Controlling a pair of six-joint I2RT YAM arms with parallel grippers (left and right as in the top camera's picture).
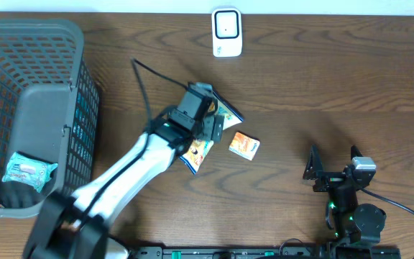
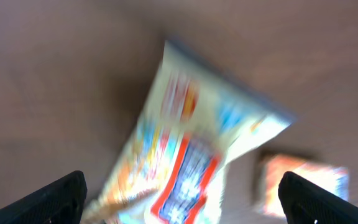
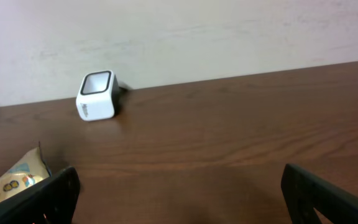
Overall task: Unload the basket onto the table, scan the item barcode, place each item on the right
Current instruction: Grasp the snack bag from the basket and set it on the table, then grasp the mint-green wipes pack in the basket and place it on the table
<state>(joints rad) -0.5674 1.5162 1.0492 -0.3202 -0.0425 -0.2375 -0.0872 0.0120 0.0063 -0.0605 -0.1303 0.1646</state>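
Note:
The item, a yellow and blue snack bag [image 1: 197, 153], lies on the brown table in the middle, and shows as a blur in the left wrist view [image 2: 197, 130]. My left gripper [image 1: 218, 128] hangs right over it and is open, with its fingers [image 2: 61, 196] wide apart on either side of the bag and not touching it. The white barcode scanner [image 1: 227, 32] stands at the far edge of the table, also seen in the right wrist view [image 3: 96, 96]. My right gripper [image 1: 333, 162] is open and empty at the front right [image 3: 179, 199]. No barcode can be made out.
A small orange packet [image 1: 244, 145] lies just right of the bag, blurred in the left wrist view [image 2: 303, 180]. A dark plastic basket [image 1: 27, 43] fills the left side, with a teal packet [image 1: 29, 171] inside it. The bag's corner [image 3: 14, 180] shows at the right wrist view's lower left.

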